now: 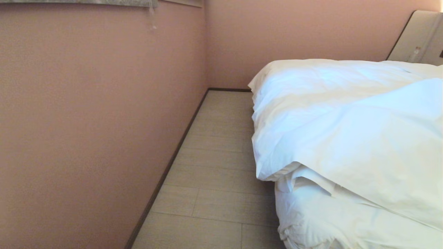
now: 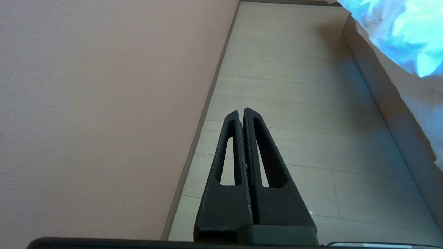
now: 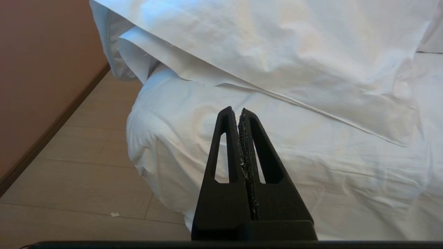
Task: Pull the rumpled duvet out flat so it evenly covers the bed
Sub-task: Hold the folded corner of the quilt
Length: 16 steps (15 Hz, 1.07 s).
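Note:
The white duvet (image 1: pixel 346 117) lies rumpled on the bed, its creased top layer folded back over a lower white layer (image 1: pixel 328 221) at the near corner. In the right wrist view, the duvet's folded edge (image 3: pixel 277 52) hangs above that rounded corner (image 3: pixel 166 145). My right gripper (image 3: pixel 236 110) is shut and empty, pointing at the corner and apart from the cloth. Over the floor between wall and bed, my left gripper (image 2: pixel 241 112) is shut and empty. The bed's grey-brown base (image 2: pixel 391 114) shows beside it. Neither arm appears in the head view.
A pink wall (image 1: pixel 97 131) runs along the left with a dark skirting board (image 1: pixel 166 173). A narrow strip of pale plank floor (image 1: pixel 214 166) lies between wall and bed. A beige headboard panel (image 1: pixel 418 38) stands at the far right.

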Available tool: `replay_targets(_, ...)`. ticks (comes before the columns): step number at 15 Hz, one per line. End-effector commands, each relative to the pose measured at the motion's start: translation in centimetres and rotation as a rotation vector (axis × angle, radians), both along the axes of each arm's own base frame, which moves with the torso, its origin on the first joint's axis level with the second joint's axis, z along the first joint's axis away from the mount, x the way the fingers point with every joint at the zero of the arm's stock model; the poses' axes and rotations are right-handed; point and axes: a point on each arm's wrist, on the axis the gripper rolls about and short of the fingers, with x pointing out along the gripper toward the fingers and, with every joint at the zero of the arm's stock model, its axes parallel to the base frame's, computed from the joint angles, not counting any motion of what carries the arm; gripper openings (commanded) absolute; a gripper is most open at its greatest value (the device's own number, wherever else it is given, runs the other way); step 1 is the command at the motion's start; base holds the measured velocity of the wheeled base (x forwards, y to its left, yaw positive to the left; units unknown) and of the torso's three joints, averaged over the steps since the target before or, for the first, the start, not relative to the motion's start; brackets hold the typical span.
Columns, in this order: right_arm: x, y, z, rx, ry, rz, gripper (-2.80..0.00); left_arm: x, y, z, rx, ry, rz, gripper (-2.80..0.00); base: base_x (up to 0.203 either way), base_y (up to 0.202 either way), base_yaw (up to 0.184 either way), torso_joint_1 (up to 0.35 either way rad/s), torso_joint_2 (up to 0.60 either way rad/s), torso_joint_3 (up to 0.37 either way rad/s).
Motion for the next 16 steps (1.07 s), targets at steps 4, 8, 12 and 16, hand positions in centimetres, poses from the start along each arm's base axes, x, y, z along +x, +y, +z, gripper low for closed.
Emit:
replay_targets(4,0.00,0.00,-0.01,0.000,0.000,0.000,-2.80,0.00,0.00,0.01,-0.005,0.000,-0.001,-2.80,0.000,0.000,0.000,0.000,0.00,0.000)
replay_targets(8,0.00,0.00,0.00,0.000,0.000,0.001,-2.80,0.00,0.00,0.01,-0.010,0.000,-0.002,-2.80,-0.021,0.000,0.001,0.003,0.00,-0.001)
replay_targets(12,0.00,0.00,0.00,0.000,0.000,0.000,-2.80,0.00,0.00,0.02,-0.010,-0.001,0.000,-2.80,-0.185,0.000,0.001,0.001,0.01,0.001)
replay_targets(16,0.00,0.00,0.00,0.000,0.000,0.001,-2.80,0.00,0.00,0.01,-0.010,0.000,-0.002,-2.80,-0.067,0.000,0.000,-0.001,0.00,0.003)
